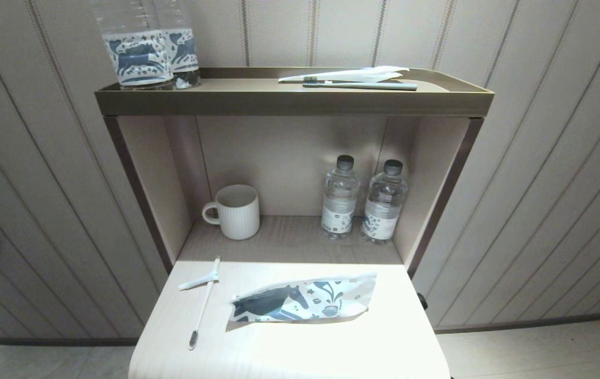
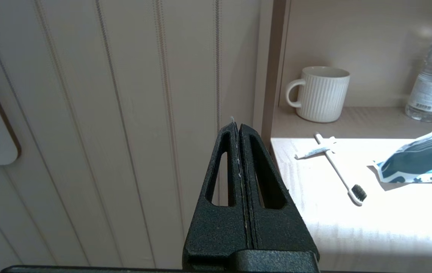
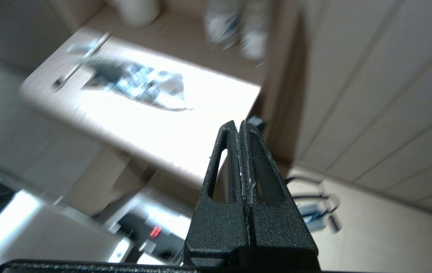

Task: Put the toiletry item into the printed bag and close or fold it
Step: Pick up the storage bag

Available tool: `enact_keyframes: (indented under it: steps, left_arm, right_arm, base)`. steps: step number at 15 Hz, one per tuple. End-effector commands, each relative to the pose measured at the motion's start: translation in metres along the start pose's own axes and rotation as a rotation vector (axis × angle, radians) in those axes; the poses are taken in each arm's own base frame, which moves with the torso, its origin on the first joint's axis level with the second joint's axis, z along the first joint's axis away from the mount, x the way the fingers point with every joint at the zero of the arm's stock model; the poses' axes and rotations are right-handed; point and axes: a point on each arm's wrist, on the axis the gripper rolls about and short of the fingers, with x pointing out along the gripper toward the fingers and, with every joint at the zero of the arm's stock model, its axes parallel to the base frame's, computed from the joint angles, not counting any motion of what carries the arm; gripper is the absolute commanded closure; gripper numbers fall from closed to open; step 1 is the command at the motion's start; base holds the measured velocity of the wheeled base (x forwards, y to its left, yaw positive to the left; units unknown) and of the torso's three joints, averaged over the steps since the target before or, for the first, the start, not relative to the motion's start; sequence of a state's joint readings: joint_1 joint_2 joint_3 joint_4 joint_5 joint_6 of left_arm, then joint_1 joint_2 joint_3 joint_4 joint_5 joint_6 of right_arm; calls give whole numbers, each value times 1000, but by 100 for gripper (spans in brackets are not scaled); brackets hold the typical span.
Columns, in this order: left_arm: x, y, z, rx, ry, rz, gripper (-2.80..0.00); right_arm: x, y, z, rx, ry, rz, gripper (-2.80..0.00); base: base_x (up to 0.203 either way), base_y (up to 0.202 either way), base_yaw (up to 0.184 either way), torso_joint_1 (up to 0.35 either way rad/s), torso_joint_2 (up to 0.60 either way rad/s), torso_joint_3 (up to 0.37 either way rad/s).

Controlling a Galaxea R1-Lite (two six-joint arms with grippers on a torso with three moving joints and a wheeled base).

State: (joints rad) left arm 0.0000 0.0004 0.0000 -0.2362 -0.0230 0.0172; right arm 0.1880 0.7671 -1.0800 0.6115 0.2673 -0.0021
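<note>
Basically pre-grasp: toothbrush (image 1: 204, 302) with small tube (image 1: 198, 282) lies on the table (image 1: 289, 347), at 9 o'clock of the printed bag (image 1: 304, 301). Left claw (image 2: 237, 129) and right claw (image 3: 238, 127) pressed together, off-table. Next: spread, reach toothbrush.

Head looks down; all views share bag (image 1: 302, 302).

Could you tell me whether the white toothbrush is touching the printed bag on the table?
Apart. The head view shows bare tabletop between the toothbrush and the printed bag; the left wrist view shows the same gap.
</note>
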Motion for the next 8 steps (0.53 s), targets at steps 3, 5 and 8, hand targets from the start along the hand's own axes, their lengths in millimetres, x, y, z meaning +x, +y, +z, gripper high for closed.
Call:
enact_keyframes:
  steps: [3,5,8]
  left_arm:
    - [0,0,0,-2,-2,0,0]
    - [0,0,0,-2,-2,0,0]
    - [0,0,0,3,0,0,0]
  right_arm:
    - [92,-1,33,34,410,192,0]
    - [120,11,30,-50,524,220,-280]
    - [148,23,18,-279,611,237,-280]
  base:
    - [0,0,0,0,0,0]
    - [0,0,0,0,0,0]
    - [0,0,0,0,0,0]
